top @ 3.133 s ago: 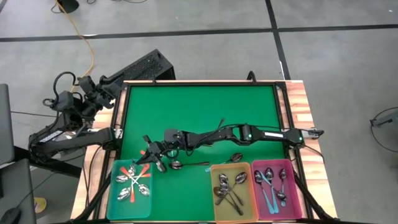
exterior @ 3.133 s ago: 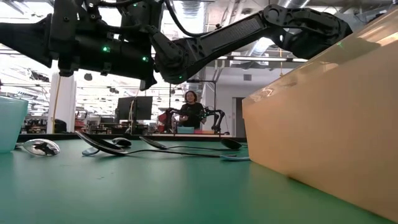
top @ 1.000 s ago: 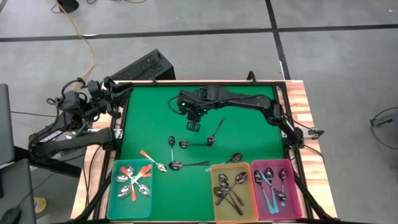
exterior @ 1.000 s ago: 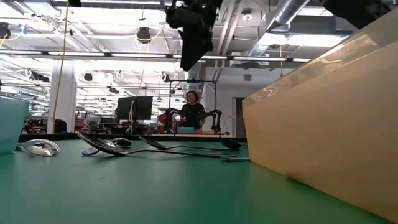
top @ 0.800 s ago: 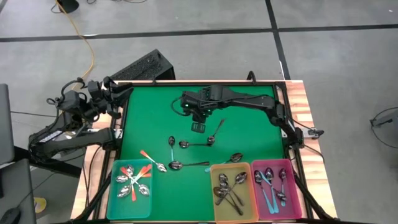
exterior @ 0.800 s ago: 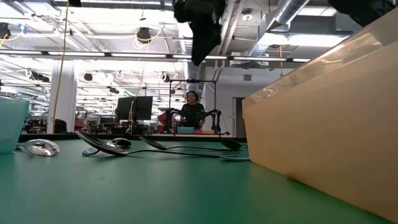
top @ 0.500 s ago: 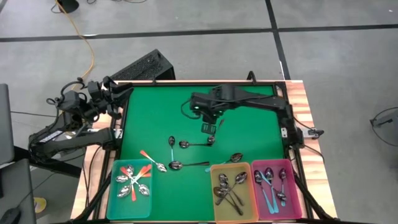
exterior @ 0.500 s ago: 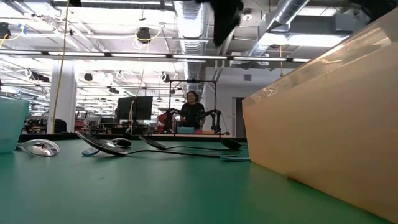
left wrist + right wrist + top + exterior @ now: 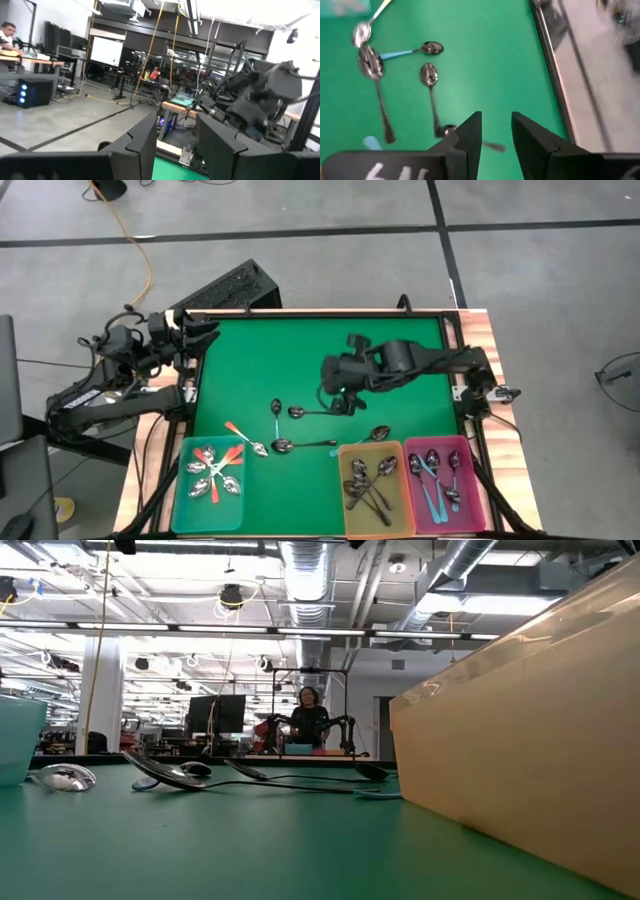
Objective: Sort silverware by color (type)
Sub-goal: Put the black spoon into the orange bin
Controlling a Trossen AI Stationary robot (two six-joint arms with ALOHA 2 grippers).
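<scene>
Loose silverware lies in the middle of the green mat: a blue-handled spoon [image 9: 276, 413], dark spoons [image 9: 318, 411] [image 9: 305, 444] [image 9: 378, 433] and an orange-handled spoon [image 9: 245, 438]. More spoons lie in the teal bin [image 9: 186, 485], the yellow bin [image 9: 345, 490] and the pink bin [image 9: 468, 480]. My right gripper [image 9: 340, 406] hangs open above the loose spoons, pointing down at a slant; in its wrist view the open fingers [image 9: 495, 132] frame the handle end of a dark spoon [image 9: 427, 75]. My left gripper [image 9: 208, 330] waits open at the far left corner, facing the room [image 9: 175, 145].
The three bins stand in a row along the near edge. A black raised rim [image 9: 455, 360] borders the mat. The far quarter of the mat [image 9: 280, 350] holds no spoons. In the low view the yellow bin's wall [image 9: 520, 740] fills the right side.
My right gripper has swung from the near left of the mat toward the right and far edges, coming over the middle of the mat, and has risen out of the low view. Its fingers have opened. The spoons have not moved.
</scene>
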